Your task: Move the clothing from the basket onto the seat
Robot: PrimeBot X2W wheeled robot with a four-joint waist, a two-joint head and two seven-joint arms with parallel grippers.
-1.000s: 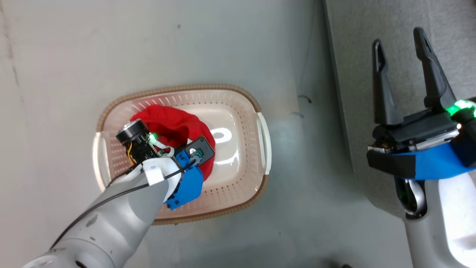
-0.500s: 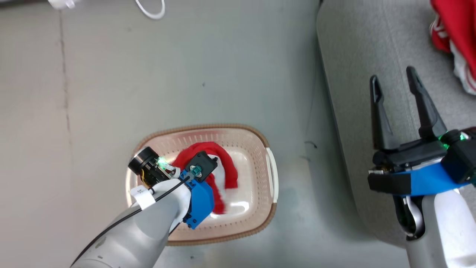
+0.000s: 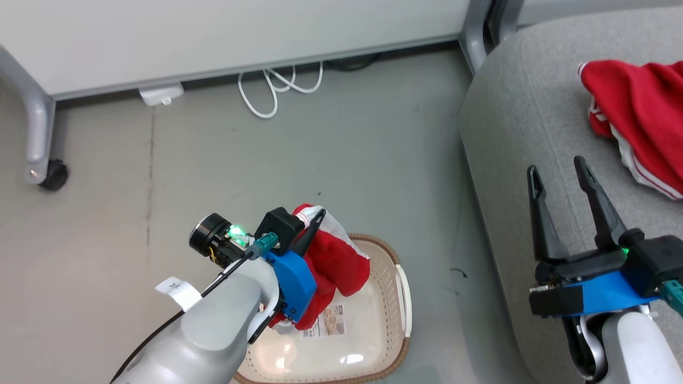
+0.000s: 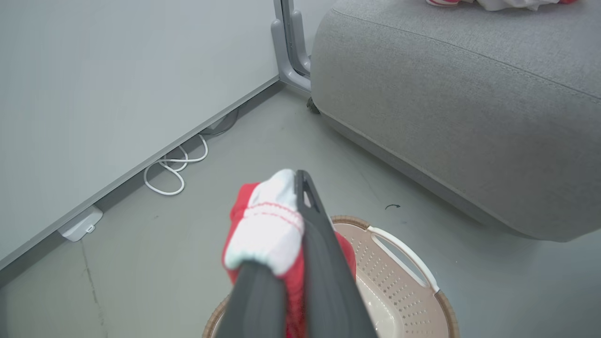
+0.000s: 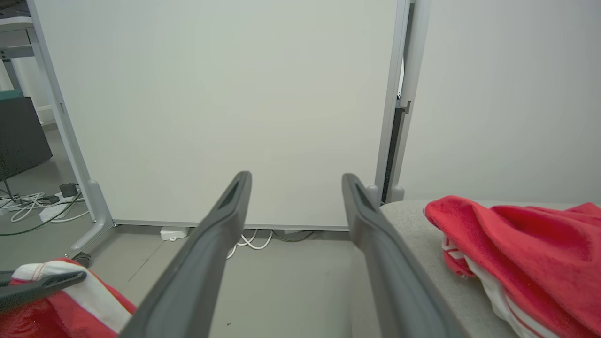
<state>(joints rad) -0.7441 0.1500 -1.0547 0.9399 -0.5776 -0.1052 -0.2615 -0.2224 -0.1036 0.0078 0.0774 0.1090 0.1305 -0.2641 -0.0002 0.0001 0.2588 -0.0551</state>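
Note:
My left gripper (image 3: 316,217) is shut on a red clothing piece with a white striped cuff (image 3: 336,261), held up above the basket's far rim. The wrist view shows the white cuff (image 4: 267,225) bunched over the left finger, with the gripper (image 4: 298,180) above the cream basket (image 4: 404,291). The basket (image 3: 404,298) stands on the floor left of the grey seat (image 3: 512,133); its inside looks bare apart from a label. Another red garment (image 3: 635,112) lies on the seat. My right gripper (image 3: 557,173) hangs open over the seat's front edge, nothing between its fingers (image 5: 375,244).
A white partition panel stands at the back on grey legs with a castor (image 3: 52,175). White cables (image 3: 277,90) and a white adapter (image 3: 160,95) lie at its foot. Grey floor (image 3: 213,170) stretches between the partition, basket and seat.
The head camera has tilted up, bringing the partition and the seat's garment into view. My left gripper has lifted the red garment up out of the basket. The right gripper stays open.

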